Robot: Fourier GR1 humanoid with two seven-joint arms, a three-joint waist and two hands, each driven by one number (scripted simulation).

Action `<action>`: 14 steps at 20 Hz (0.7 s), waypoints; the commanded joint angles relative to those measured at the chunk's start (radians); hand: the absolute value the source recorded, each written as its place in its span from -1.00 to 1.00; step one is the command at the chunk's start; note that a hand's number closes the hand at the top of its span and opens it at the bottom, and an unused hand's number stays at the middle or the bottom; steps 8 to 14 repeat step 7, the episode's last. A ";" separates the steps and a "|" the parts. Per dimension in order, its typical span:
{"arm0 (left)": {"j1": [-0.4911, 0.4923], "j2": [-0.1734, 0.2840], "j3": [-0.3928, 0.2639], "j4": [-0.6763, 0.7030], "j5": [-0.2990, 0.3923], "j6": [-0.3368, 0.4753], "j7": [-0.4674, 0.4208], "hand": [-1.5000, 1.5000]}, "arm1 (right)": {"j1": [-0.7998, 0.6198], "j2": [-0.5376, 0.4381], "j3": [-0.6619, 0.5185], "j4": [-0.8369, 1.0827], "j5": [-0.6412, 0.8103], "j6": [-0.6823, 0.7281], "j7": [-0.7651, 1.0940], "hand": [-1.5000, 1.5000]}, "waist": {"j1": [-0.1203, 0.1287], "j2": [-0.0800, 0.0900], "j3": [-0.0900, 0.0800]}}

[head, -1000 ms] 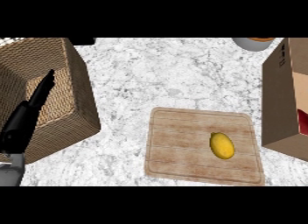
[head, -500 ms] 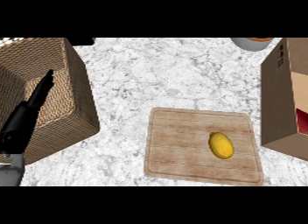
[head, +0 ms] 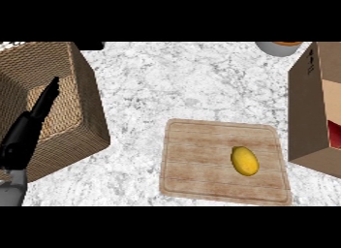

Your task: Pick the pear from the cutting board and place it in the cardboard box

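Yellow pear [head: 245,161] lies on the right half of the wooden cutting board [head: 202,160], near the counter's front edge; cardboard box [head: 313,106] stands at the right edge; my left hand [head: 30,123], fingers straight, rests at left; my right hand is unseen; pear likely light, smooth, bruisable; grasp across its middle.
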State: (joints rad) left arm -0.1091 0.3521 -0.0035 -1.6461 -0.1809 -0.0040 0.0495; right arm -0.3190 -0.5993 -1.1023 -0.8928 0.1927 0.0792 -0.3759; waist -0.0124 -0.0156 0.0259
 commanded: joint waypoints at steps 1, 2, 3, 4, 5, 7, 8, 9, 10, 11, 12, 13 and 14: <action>0.053 -0.067 -0.050 0.124 0.000 -0.006 0.009 0.00 | 0.036 -0.092 -0.037 0.109 -0.016 0.029 -0.063 -1.00 | 0.002 0.030 -0.022; 0.044 -0.057 -0.029 0.143 -0.001 -0.002 -0.003 0.00 | 0.068 -0.108 -0.043 0.119 -0.028 0.072 -0.070 -1.00 | -0.008 0.027 -0.023; 0.029 -0.060 -0.028 0.162 -0.008 0.001 -0.008 0.00 | 0.073 -0.081 -0.040 0.140 -0.020 0.047 -0.132 -1.00 | -0.006 0.031 -0.022; 0.050 -0.089 -0.053 0.146 -0.027 0.021 0.008 0.00 | 0.074 -0.097 -0.031 0.153 -0.018 0.064 -0.143 -1.00 | -0.002 0.031 -0.022; 0.052 -0.066 -0.029 0.145 0.008 -0.015 -0.011 0.00 | 0.091 -0.107 -0.037 0.180 -0.017 0.069 -0.146 -1.00 | 0.001 0.030 -0.022; 0.043 -0.077 -0.036 0.148 -0.016 0.003 -0.009 0.00 | 0.087 -0.095 -0.029 0.225 -0.011 0.052 -0.215 -1.00 | 0.009 0.032 -0.021; 0.043 -0.077 -0.036 0.148 -0.016 0.003 -0.009 0.00 | 0.087 -0.095 -0.029 0.225 -0.011 0.052 -0.215 -1.00 | 0.009 0.032 -0.021; 0.043 -0.077 -0.036 0.148 -0.016 0.003 -0.009 0.00 | 0.087 -0.095 -0.029 0.225 -0.011 0.052 -0.215 -1.00 | 0.009 0.032 -0.021; 0.043 -0.077 -0.036 0.148 -0.016 0.003 -0.009 0.00 | 0.087 -0.095 -0.029 0.225 -0.011 0.052 -0.215 -1.00 | 0.009 0.032 -0.021; 0.043 -0.077 -0.036 0.148 -0.016 0.003 -0.009 0.00 | 0.087 -0.095 -0.029 0.225 -0.011 0.052 -0.215 -1.00 | 0.009 0.032 -0.021; 0.043 -0.077 -0.036 0.148 -0.016 0.003 -0.009 0.00 | 0.087 -0.095 -0.029 0.225 -0.011 0.052 -0.215 -1.00 | 0.009 0.032 -0.021; 0.043 -0.077 -0.036 0.148 -0.016 0.003 -0.009 0.00 | 0.087 -0.095 -0.029 0.225 -0.011 0.052 -0.215 -1.00 | 0.009 0.032 -0.021; 0.043 -0.077 -0.036 0.148 -0.016 0.003 -0.009 0.00 | 0.087 -0.095 -0.029 0.225 -0.011 0.052 -0.215 -1.00 | 0.009 0.032 -0.021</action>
